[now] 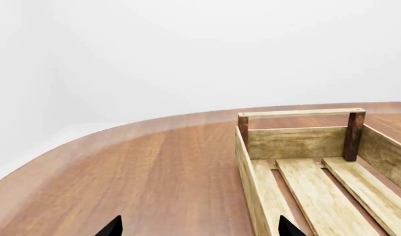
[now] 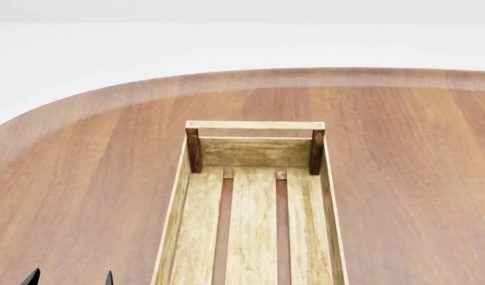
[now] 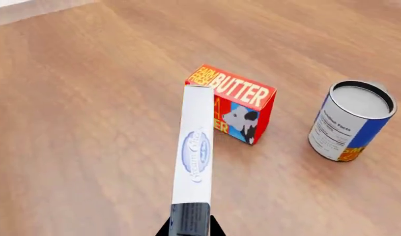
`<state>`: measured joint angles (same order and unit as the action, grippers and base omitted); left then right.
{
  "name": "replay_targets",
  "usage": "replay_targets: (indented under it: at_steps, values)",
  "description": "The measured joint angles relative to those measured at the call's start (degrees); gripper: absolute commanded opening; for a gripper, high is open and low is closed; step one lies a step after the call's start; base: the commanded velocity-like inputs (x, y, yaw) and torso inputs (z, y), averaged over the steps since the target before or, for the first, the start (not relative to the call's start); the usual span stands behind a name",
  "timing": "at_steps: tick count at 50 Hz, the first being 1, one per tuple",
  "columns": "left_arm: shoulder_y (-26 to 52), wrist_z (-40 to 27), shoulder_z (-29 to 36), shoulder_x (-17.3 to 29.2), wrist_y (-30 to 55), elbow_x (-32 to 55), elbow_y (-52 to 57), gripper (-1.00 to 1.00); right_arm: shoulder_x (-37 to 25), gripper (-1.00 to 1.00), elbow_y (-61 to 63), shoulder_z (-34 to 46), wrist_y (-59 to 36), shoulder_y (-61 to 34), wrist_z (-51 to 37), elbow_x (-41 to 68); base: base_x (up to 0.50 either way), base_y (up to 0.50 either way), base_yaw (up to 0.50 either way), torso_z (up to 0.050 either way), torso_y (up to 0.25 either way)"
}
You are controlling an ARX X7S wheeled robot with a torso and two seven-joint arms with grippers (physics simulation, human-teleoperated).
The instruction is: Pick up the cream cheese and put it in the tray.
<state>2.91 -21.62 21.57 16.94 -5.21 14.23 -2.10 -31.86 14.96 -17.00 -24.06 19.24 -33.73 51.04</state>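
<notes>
In the right wrist view my right gripper (image 3: pixel 190 228) is shut on the cream cheese (image 3: pixel 195 147), a flat white box with a blue oval logo, held edge-up above the table. The right gripper does not show in the head view. The tray (image 2: pixel 192 214), a long light-wood crate with dark corner posts and an end handle bar, lies in the middle of the table in the head view and also shows in the left wrist view (image 1: pixel 296 142). It holds nothing. My left gripper (image 1: pixel 200 228) is open and empty next to the tray's left side; its tips show in the head view (image 2: pixel 69 278).
A red-orange butter box (image 3: pixel 237 103) and a blue-and-orange can (image 3: pixel 350 120) stand on the wooden table (image 3: pixel 76 123) below the held box. The table's rounded far edge (image 2: pixel 251 72) runs behind the tray.
</notes>
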Motion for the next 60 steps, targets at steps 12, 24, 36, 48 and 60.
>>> replay_targets:
  at_steps: [12, 24, 36, 48, 60]
  values:
    - [0.0, -0.2, 0.2, 0.1, -0.1, 0.0, 0.0, 1.0, -3.9, -1.0, 5.3, 1.6, -3.2, -0.1, 1.4, 1.6, 0.0, 0.0, 0.0, 0.0, 0.001]
    - [0.1, -0.3, 0.4, 0.2, -0.2, 0.1, -0.1, 1.0, -7.6, -1.0, 10.7, 4.0, -7.7, -3.1, 1.4, 4.5, 0.0, 0.0, 0.0, 0.0, 0.0]
    - [0.2, -0.5, 0.5, 0.3, -0.2, 0.2, -0.2, 1.0, -10.1, -1.0, 12.9, 8.9, -12.6, -9.2, 2.4, 7.2, 0.0, 0.0, 0.0, 0.0, 0.0]
    - [0.2, -0.6, 0.7, 0.4, -0.2, 0.3, -0.2, 1.0, -12.2, -1.0, 13.7, 13.6, -18.1, -16.6, 3.2, 10.4, 0.0, 0.0, 0.0, 0.0, 0.001]
    - [0.3, -0.7, 0.8, 0.5, -0.3, 0.5, -0.2, 1.0, -13.7, -1.0, 13.0, 19.1, -24.9, -26.9, 3.4, 12.7, 0.0, 0.0, 0.0, 0.0, 0.0]
